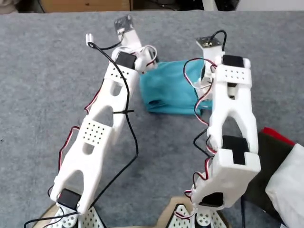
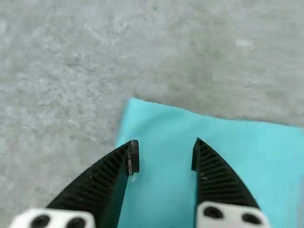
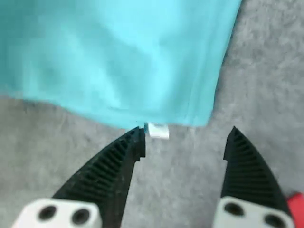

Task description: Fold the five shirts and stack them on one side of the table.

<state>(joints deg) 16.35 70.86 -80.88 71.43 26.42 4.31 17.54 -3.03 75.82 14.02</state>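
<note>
Shirt: teal cotton shirt [image 1: 168,90], folded to a rough rectangle, lies flat on the far middle of the counter, between the two arms.
Counter: grey felt counter [image 1: 47,71].
Left jaws: half open and empty, poised over the shirt's far left corner, one tip right at its edge.
Right jaws: open, holding nothing, over bare felt just in front of the shirt's near edge, by its near right corner, with a small white tag [image 3: 156,130] by one tip.
Why there: one arm on each side looks like the setup for a two-sided pinch, either to fold again or to carry the shirt off.
Waiting: dark, red and white cloth heap [image 1: 280,171] at near right, likely more shirts.
</note>
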